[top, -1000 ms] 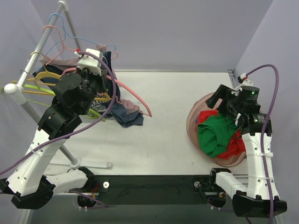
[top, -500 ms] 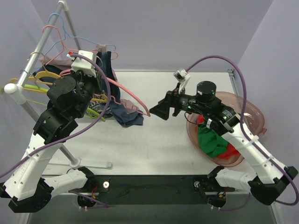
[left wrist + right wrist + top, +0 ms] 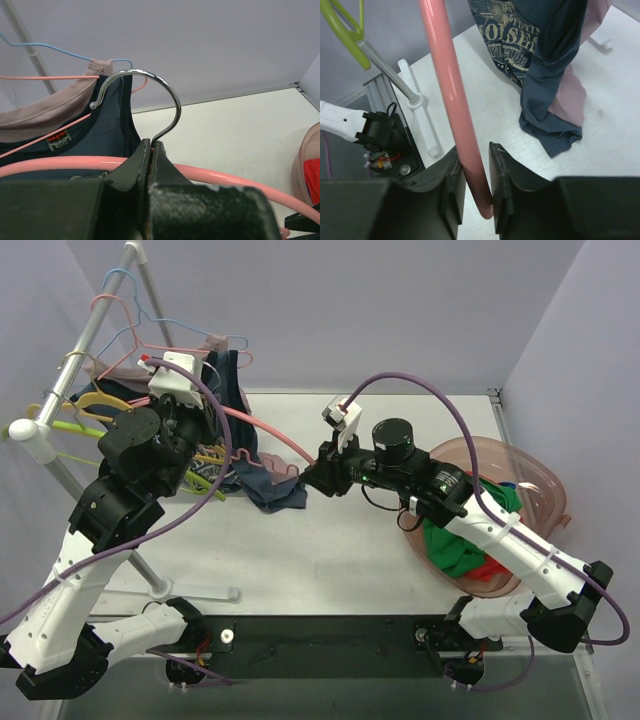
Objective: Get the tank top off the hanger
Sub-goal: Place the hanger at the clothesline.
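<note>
A dark blue tank top (image 3: pixel 243 445) with a printed front (image 3: pixel 517 37) hangs from a thin pink hanger on the rack and trails onto the table. My left gripper (image 3: pixel 150 152) is shut on a thick pink hanger at the foot of its chrome hook (image 3: pixel 167 107); the pink bar (image 3: pixel 227 178) runs off to both sides. My right gripper (image 3: pixel 316 480) reaches across the table. Its jaws (image 3: pixel 476 172) are shut on the lower end of the hanger's pink arm (image 3: pixel 447 85), which passes between both fingers. The tank top (image 3: pixel 112 132) hangs behind the left fingers.
A metal clothes rack (image 3: pixel 92 335) stands at the left with green and yellow hangers (image 3: pixel 82 418), thin wire hangers (image 3: pixel 128 312) and a taupe garment (image 3: pixel 47 115). Its white foot (image 3: pixel 190 591) lies on the table. A pink basin (image 3: pixel 545 480) at the right holds red and green clothes (image 3: pixel 452 540).
My right arm has swung left from the basin to the hanger's free end, and its jaws have closed round the pink arm. The left gripper has kept its hold.
</note>
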Available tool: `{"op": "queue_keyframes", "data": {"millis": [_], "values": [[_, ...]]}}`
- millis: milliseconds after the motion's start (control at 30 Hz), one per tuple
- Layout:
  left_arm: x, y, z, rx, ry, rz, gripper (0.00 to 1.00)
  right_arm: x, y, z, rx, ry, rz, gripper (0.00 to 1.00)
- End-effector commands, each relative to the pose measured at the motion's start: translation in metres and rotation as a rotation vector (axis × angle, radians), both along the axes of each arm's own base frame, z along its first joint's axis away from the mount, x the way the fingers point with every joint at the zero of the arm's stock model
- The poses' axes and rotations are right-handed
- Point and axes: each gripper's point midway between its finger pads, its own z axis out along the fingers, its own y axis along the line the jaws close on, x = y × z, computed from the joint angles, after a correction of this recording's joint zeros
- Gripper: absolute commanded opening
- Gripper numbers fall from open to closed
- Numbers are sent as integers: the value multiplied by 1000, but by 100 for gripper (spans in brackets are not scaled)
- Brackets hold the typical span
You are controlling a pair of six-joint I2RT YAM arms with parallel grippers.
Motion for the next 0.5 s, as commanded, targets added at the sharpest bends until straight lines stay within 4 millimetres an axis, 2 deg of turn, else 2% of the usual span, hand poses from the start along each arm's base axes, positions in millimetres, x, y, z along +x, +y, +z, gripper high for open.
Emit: {"op": "queue_keyframes", "data": {"millis": [0, 33, 67, 167, 267, 400, 433, 467], "values": [[-8, 3, 26, -75, -69, -15, 0, 13, 7, 27, 42, -165, -21, 15], [-8, 2, 26, -76, -66, -18, 0, 12, 9, 27, 41, -180, -14, 2], [-9, 2, 25, -75, -63, -21, 0, 12, 10, 31, 44, -200, -7, 0], [-12, 2, 26, -80, -64, -32, 0, 7, 16, 48, 83, -278, 14, 0], [-17, 0, 27, -90, -63, -59, 0, 10, 15, 61, 95, -363, -5, 0], [-22, -4, 28, -94, -62, -96, 22, 14, 12, 78, 109, -424, -23, 0], [-24, -4, 29, -96, -63, -102, 31, 17, 13, 77, 97, -432, -30, 0], [-27, -3, 32, -102, -69, -106, 35, 17, 13, 78, 88, -431, -29, 0]]}}
